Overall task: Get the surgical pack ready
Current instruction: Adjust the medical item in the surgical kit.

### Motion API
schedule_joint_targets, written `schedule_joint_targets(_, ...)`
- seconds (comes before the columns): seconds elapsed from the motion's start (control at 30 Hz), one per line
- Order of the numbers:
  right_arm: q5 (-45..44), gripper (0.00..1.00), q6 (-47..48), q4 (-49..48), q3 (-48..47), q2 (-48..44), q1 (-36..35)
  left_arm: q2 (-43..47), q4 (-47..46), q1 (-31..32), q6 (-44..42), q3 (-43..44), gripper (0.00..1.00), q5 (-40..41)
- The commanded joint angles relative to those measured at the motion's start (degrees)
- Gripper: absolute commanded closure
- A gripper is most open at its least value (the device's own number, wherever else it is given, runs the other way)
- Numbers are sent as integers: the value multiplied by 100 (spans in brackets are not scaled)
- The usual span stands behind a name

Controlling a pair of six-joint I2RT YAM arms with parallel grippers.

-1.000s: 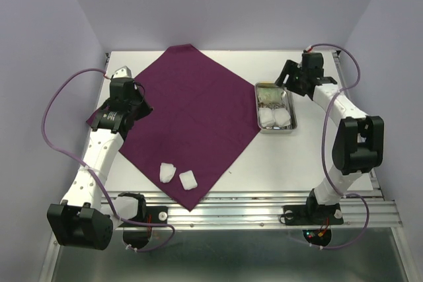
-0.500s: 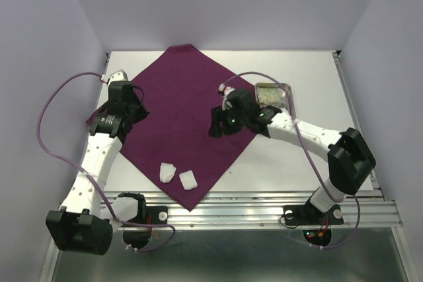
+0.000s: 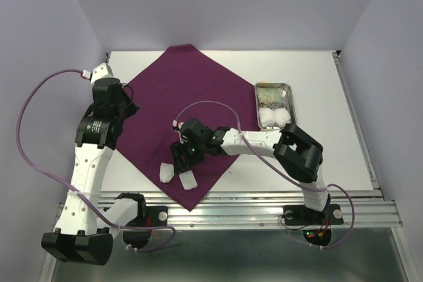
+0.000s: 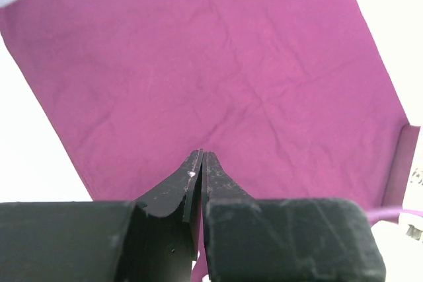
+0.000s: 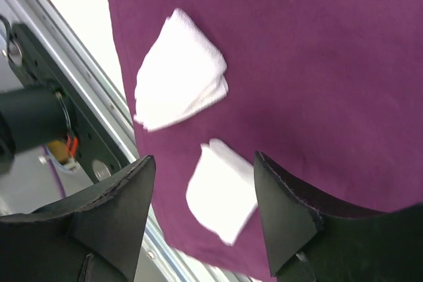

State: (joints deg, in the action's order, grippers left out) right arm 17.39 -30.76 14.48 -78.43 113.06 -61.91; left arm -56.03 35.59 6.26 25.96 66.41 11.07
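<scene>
The large deep-purple matte cloth (image 3: 198,97) lies flat, diamond-wise, on the white table (image 3: 344,117). The right gripper (image 3: 181,160), fingers apart, hovers over two small white gauze pads (image 5: 182,74) at the cloth's near corner. The left gripper (image 4: 201,158), fingers pressed together, hangs over its left edge. A shiny rectangular steel tray (image 3: 257,104) sits just right of the cloth.

Surgical pack (image 3: 192,107): large maroon cloth, spread flat, diamond-wise on table.

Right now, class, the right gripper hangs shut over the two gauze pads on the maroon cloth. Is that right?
No: the right gripper is open, not shut. The right wrist view shows its fingers spread wide apart, hanging over the two gauze pads on the maroon cloth.
</scene>
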Motion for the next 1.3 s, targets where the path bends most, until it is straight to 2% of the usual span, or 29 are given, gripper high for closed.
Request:
schedule_joint_targets(0.0, 265, 33, -597, -349, -444, 278, -14, 119, 202, -37, -99, 320, 85, 229)
schedule_joint_targets(0.33, 353, 34, -1608, 238, -1200, 858, -14, 101, 308, -46, -161, 302, 85, 97)
schedule_joint_targets(0.57, -15, 35, -2012, 380, -1035, 956, -14, 241, 378, -46, -196, 232, 85, 141)
schedule_joint_targets(0.87, 159, 37, -2215, -15, -796, 1043, -67, 321, 299, -46, -187, 30, 85, 1)
schedule_joint_targets(1.27, 379, 42, -2206, -15, -1323, 1588, -67, 303, 203, -46, -222, -76, 85, 18)
